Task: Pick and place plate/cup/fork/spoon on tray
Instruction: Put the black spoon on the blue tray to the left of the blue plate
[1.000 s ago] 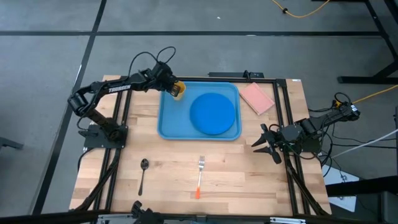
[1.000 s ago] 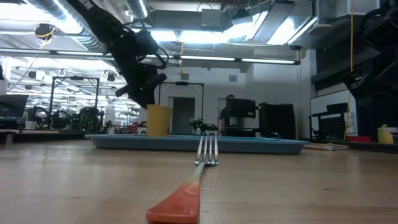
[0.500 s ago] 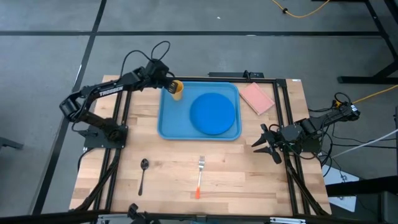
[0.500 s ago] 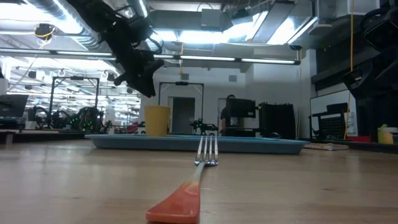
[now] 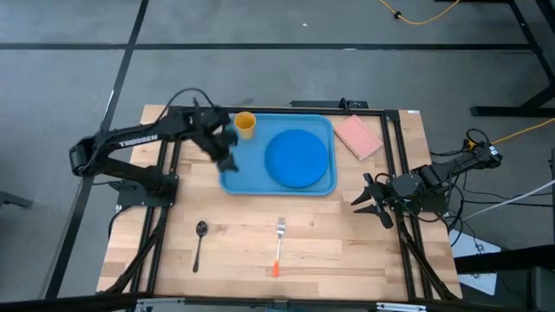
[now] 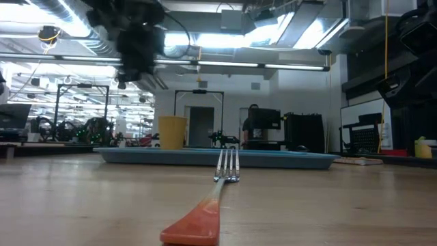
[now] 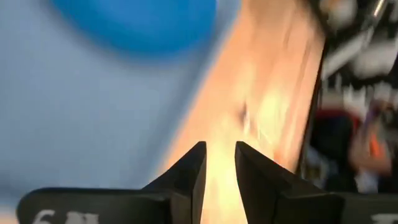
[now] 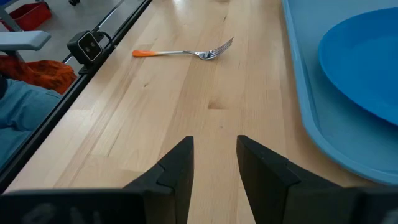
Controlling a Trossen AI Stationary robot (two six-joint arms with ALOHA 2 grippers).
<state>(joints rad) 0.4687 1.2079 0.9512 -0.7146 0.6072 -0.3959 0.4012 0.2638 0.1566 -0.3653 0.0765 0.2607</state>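
Observation:
The yellow-orange cup stands upright in the far left corner of the light-blue tray; it also shows in the low view. The blue plate lies flat in the tray. The fork and the dark spoon lie on the wood near the front edge. My left gripper hovers over the tray's left rim, open and empty, its fingertips a little apart in the left wrist view. My right gripper waits, open, right of the tray.
A pink rectangular pad lies at the far right of the table. Black frame rails run along both sides of the table. Bare wood lies between the tray and the front edge, around the fork.
My left gripper has come off the cup, risen above it, and swung toward the table's near edge along the tray's left rim. The cup stays upright in the tray's far left corner.

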